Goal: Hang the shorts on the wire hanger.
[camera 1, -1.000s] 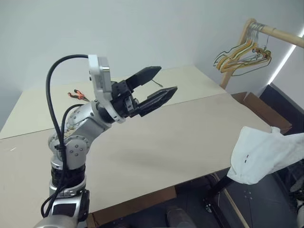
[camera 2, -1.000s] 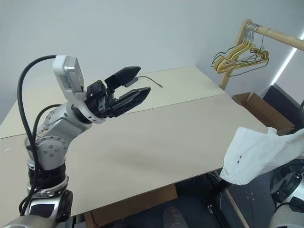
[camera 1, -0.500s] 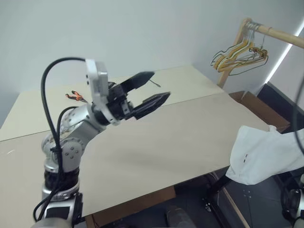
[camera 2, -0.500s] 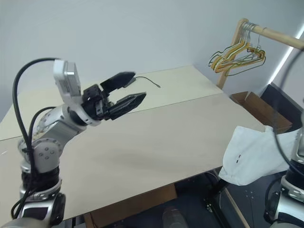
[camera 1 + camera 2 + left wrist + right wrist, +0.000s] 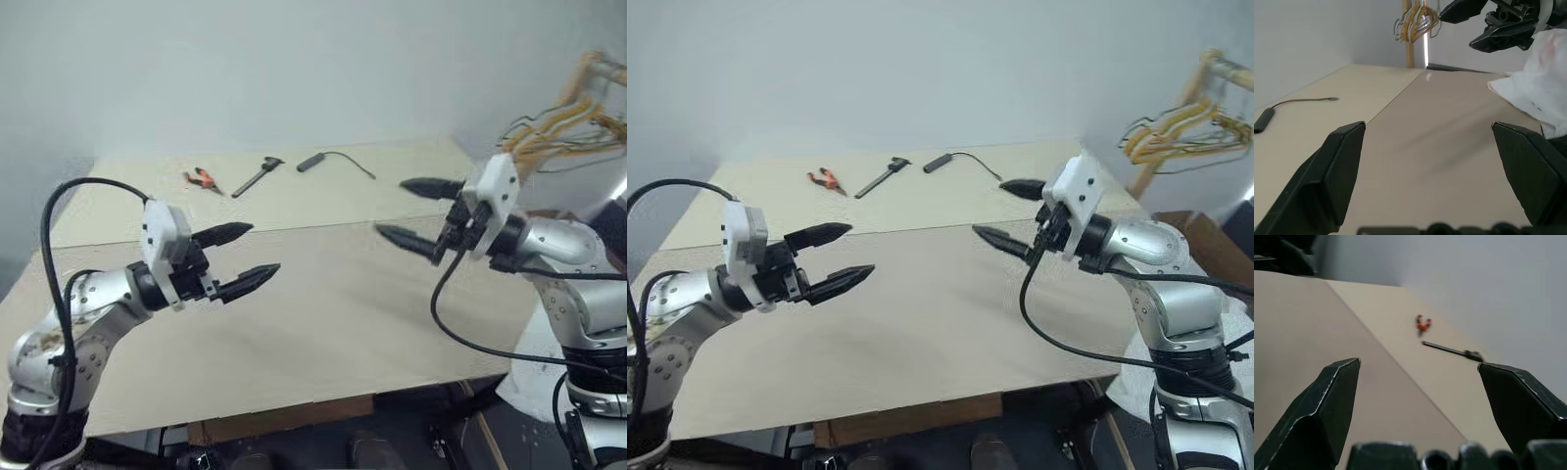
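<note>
- While both arms reach out level over the beige surface [image 5: 333, 323], my left end effector [image 5: 235, 257] stands wide open and empty, its two black fingers [image 5: 1337, 171] spread apart.
- My right end effector [image 5: 416, 212] is just as wide open and holds nothing; it points across toward the left one, with bare surface between them.
- Beyond my left end effector's tips, past the far edge of the surface and below my right end effector, the shorts [image 5: 1540, 85] show as a white bunch with a faint pink print.
- Behind my right end effector, a bunch of yellow and wooden hangers [image 5: 1181, 132] hangs on a wooden rail; I cannot pick out the wire hanger among them.
- Ahead of both end effectors, well apart from them on the far board, lie orange-handled pliers [image 5: 201, 179], a dark hand tool [image 5: 257, 175] and a black cable with a plug [image 5: 328, 160].
</note>
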